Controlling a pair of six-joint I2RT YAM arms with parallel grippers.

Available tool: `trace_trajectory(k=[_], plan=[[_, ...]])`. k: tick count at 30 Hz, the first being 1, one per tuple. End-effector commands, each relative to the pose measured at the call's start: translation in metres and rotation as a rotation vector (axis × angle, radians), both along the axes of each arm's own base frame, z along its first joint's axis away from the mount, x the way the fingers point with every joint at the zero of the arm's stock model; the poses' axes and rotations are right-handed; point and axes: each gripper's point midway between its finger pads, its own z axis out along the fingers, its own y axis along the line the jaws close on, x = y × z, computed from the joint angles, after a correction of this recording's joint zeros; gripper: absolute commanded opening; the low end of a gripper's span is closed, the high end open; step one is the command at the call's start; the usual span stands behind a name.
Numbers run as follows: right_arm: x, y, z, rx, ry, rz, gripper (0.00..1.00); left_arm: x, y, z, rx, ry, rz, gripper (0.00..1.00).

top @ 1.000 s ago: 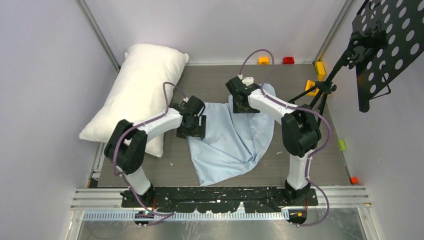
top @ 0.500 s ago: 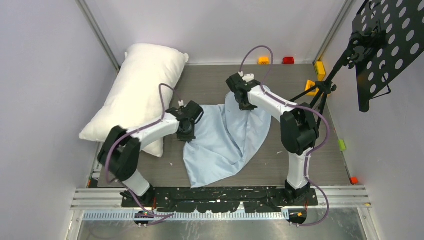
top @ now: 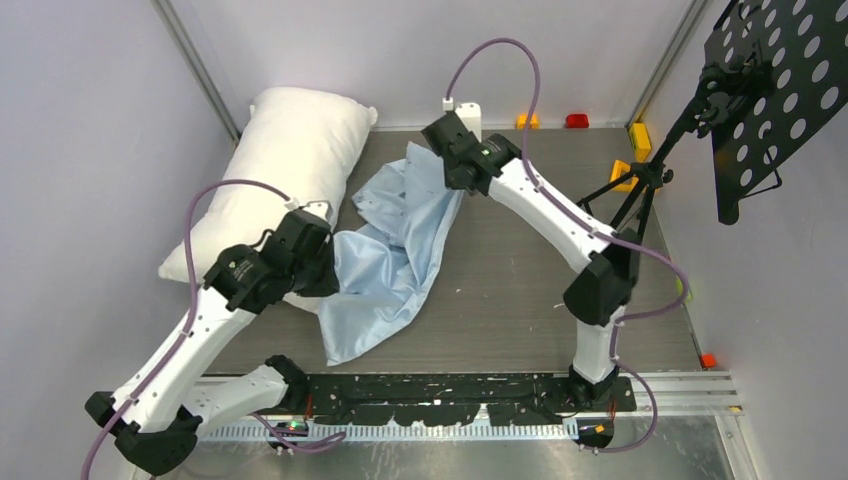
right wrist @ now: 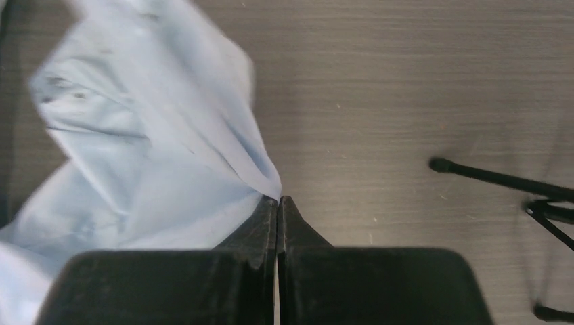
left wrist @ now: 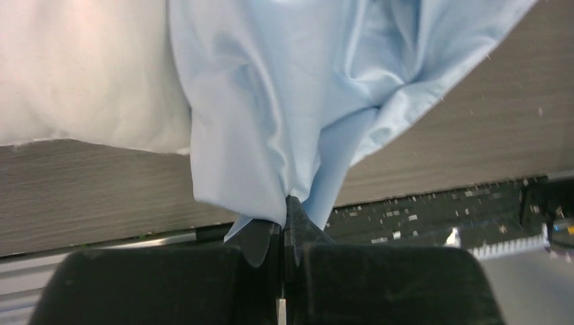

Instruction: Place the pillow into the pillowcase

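The plump white pillow (top: pixel 275 180) lies slanted along the table's left side, and a strip of it (left wrist: pixel 81 74) fills the upper left of the left wrist view. The light blue pillowcase (top: pixel 395 245) hangs crumpled between both arms, right beside the pillow. My left gripper (top: pixel 325 270) is shut on the pillowcase's near left edge; the cloth (left wrist: pixel 271 101) drapes from its tips (left wrist: pixel 288 203). My right gripper (top: pixel 445 160) is shut on the far edge, the cloth (right wrist: pixel 135 149) pinched at its tips (right wrist: pixel 278 200).
A black tripod stand (top: pixel 640 185) with a perforated black panel (top: pixel 780 90) stands at the right, one leg (right wrist: pixel 494 177) in the right wrist view. Small yellow, red and green blocks (top: pixel 577 120) sit by the back and right edges. Walls enclose the grey table (top: pixel 520 290).
Both grippers shut on the pillowcase and lifted it. The left arm swung back left toward the pillow; the right arm reached farther back. The cloth moved left and bunched up.
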Motion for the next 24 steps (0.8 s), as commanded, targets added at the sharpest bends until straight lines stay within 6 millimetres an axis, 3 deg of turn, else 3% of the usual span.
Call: trace_trajectory(k=[1,5,8,10,13,16,19,24], plan=[[-0.047,-0.080,-0.011,-0.130,0.052,-0.132,0.00,-0.041,-0.019,0.008,-0.097,0.110,-0.167,0.00],[-0.090,-0.145,-0.080,-0.146,0.198,-0.272,0.00,-0.068,-0.048,-0.003,-0.182,0.223,-0.320,0.00],[-0.115,-0.162,-0.112,-0.175,0.277,-0.308,0.08,-0.082,-0.061,-0.022,-0.152,0.290,-0.391,0.00],[-0.121,-0.163,-0.118,-0.173,0.300,-0.311,0.18,-0.094,-0.069,-0.033,-0.138,0.334,-0.437,0.00],[-0.117,-0.160,-0.099,-0.150,0.246,-0.306,0.46,-0.108,-0.074,-0.051,-0.111,0.396,-0.469,0.00],[-0.105,-0.138,-0.069,-0.142,0.162,-0.234,0.64,-0.122,-0.074,-0.069,-0.093,0.464,-0.475,0.00],[-0.093,-0.090,-0.054,-0.155,0.117,-0.082,0.72,-0.127,-0.066,-0.083,-0.054,0.500,-0.436,0.00],[-0.076,0.003,-0.077,-0.150,0.152,0.184,0.77,-0.117,-0.048,-0.092,0.036,0.477,-0.310,0.00]])
